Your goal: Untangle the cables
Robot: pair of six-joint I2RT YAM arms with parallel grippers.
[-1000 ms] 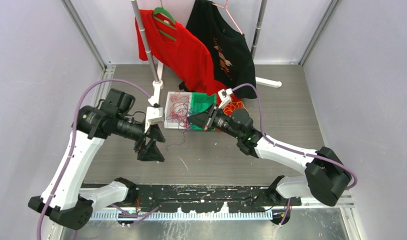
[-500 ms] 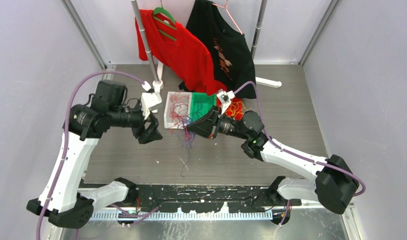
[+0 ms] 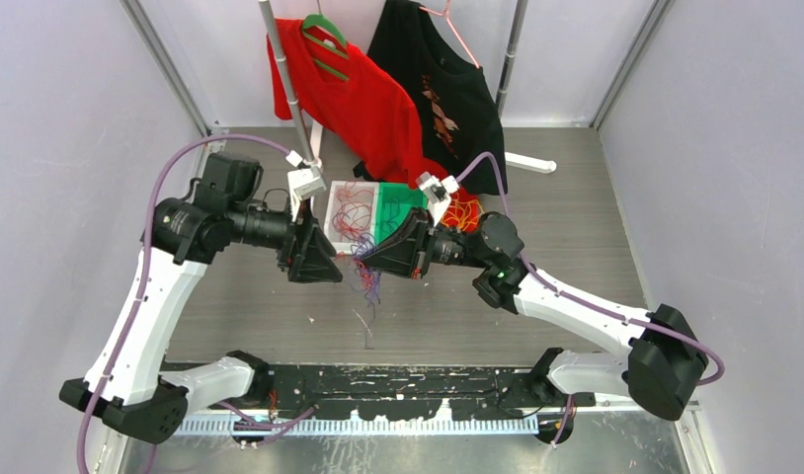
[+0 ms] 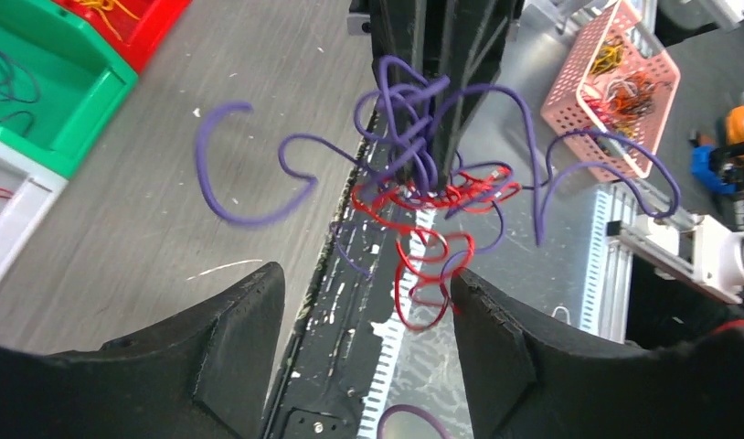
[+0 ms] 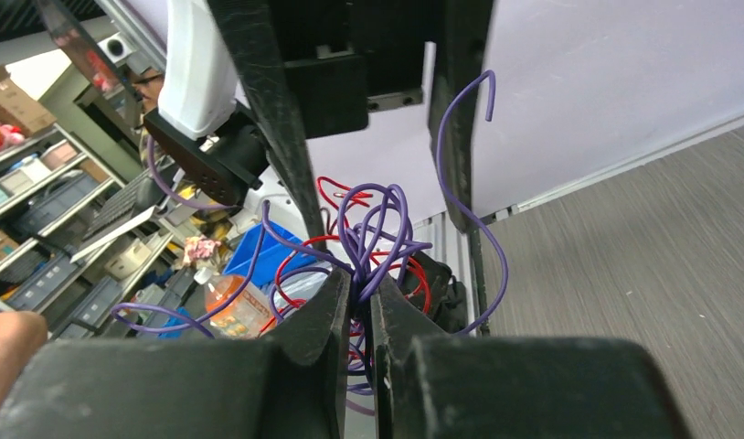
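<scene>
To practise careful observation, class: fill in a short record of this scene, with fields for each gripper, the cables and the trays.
Right gripper: shut, pinching the tangle
Cables: purple and red strands knotted together, hanging from the right gripper
Left gripper: open, pointed at the tangle, not closed on it
Trays: white tray with red strands; green tray beside it

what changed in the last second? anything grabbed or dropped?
The right tool, shut on a clump of red and purple cables, drew it off the bins toward the near edge. The left tool moved slightly up and in toward the clump; it is open around it, not gripping. Nothing was dropped. The bins and the hanging red shirt stayed put.
</scene>
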